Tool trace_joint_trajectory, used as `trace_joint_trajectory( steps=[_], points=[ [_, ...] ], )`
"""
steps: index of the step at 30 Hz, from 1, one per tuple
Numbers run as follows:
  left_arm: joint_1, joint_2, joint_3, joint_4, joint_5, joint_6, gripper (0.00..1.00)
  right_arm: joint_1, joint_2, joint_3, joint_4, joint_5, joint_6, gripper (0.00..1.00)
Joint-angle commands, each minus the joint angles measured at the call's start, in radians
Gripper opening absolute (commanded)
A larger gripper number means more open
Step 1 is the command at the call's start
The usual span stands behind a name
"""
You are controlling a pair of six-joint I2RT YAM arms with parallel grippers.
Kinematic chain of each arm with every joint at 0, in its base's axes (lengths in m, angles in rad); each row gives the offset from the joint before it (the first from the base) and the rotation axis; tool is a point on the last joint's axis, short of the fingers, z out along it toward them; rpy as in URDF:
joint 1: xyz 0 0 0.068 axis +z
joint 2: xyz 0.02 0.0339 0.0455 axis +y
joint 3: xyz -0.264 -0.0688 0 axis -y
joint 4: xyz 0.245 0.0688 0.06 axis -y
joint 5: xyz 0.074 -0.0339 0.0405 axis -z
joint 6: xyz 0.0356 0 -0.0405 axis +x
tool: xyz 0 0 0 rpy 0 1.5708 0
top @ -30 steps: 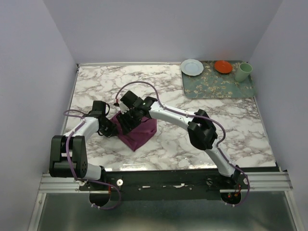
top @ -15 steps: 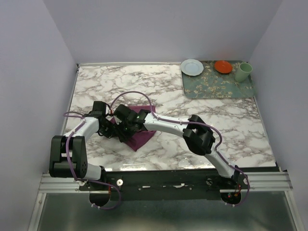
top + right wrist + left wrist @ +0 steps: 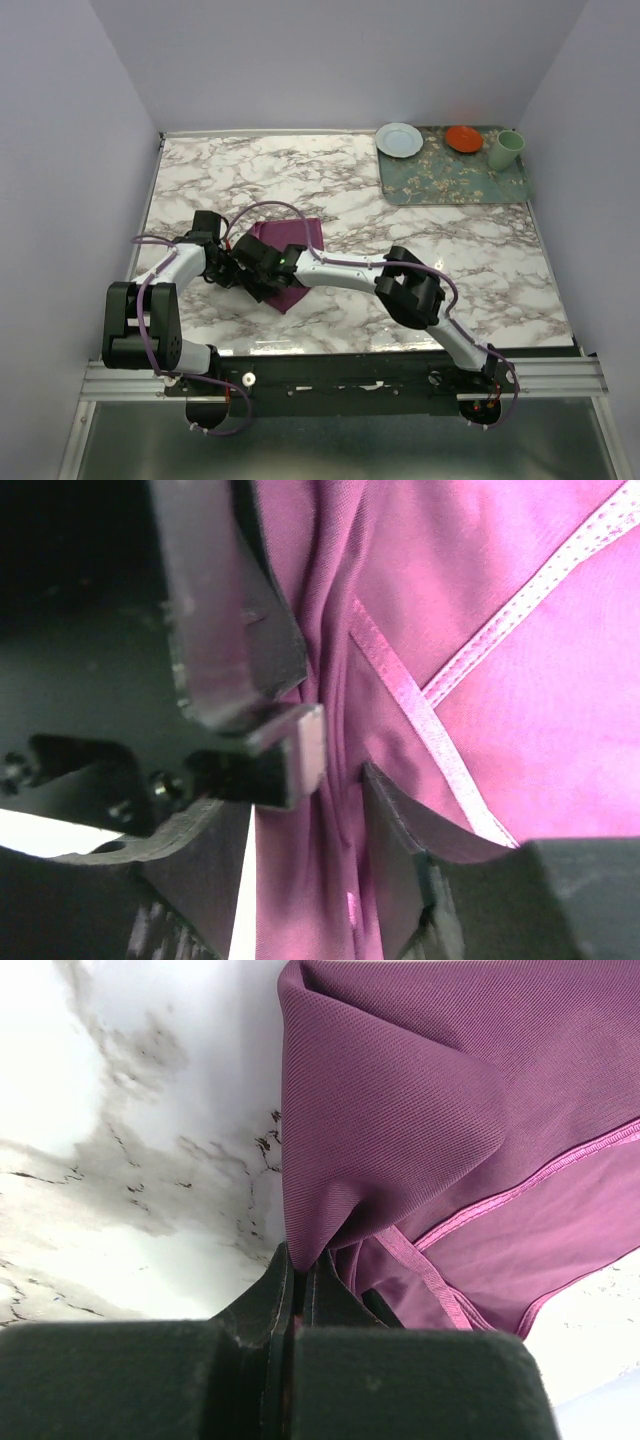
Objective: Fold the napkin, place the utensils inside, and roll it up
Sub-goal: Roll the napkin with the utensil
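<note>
Left gripper point(image 3: 297, 1262): clenched. My two fingers meet with no gap, and a gathered fold of the napkin point(image 3: 430, 1100) is pinched between their tips. The cloth rises from that pinch in a puckered ridge, then spreads up and to the right. A paler stitched hem point(image 3: 520, 1182) runs diagonally across the lower layer.

Right gripper point(image 3: 305, 835): released. My fingers stand apart, one on each side of a bunched ridge of the same purple cloth. The right-side finger point(image 3: 400, 825) lies against the fabric. Beside the other finger a thin sliver of white table shows, so I do not log this as a clamp. Directly ahead of these fingers, the black body of my left gripper fills the upper left of the right wrist view, its pale pad point(image 3: 305, 742) touching the ridge.

Overhead view: the napkin lies in more than one layer on the marble table point(image 3: 450, 260), left of centre and in the near half. Both my wrists meet over its left edge and partly cover it; its far corner and its near point are in sight. My right arm reaches across from the right, low over the tabletop.

Far right corner: green floral mat point(image 3: 450, 180), well apart from the napkin. On it are a pale blue plate point(image 3: 399, 139) at the far-left corner, an orange dish point(image 3: 464, 138) and a light green cup point(image 3: 506, 149), upright.
</note>
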Motion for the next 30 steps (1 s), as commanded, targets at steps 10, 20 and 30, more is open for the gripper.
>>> trace_joint_trajectory(
  steps=[10,20,30],
  points=[
    [-0.004,-0.011,-0.012,-0.034,-0.002,-0.002,0.0,0.002,-0.105,-0.019,-0.045,-0.067,-0.008,0.56],
    [-0.004,-0.025,-0.009,-0.031,0.003,-0.013,0.0,0.002,-0.061,-0.039,-0.024,-0.124,0.006,0.41],
    [-0.004,-0.028,-0.004,-0.031,0.026,-0.035,0.0,0.008,-0.05,-0.139,0.057,-0.061,-0.013,0.46]
  ],
)
